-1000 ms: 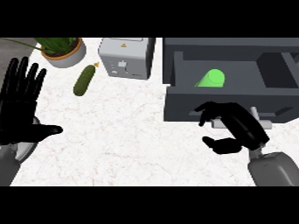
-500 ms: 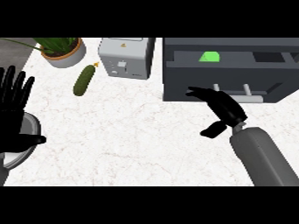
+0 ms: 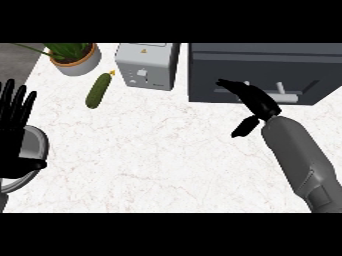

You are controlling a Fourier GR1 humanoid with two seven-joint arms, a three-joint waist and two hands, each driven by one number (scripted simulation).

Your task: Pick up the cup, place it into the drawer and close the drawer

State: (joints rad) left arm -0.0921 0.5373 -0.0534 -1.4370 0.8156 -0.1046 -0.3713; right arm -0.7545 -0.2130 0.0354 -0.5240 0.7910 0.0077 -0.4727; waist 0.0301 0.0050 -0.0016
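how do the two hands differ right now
The left hand is upright at the view's left edge, back showing, fingers straight and spread; the right hand stretches forward, fingers together, reaching the drawer front by its handle. The left hand touches no drawer and partly covers a grey round object; the right hand covers part of the drawer. Both are black, on grey forearms.

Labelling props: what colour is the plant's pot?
Light grey pot, clearest in the head view.
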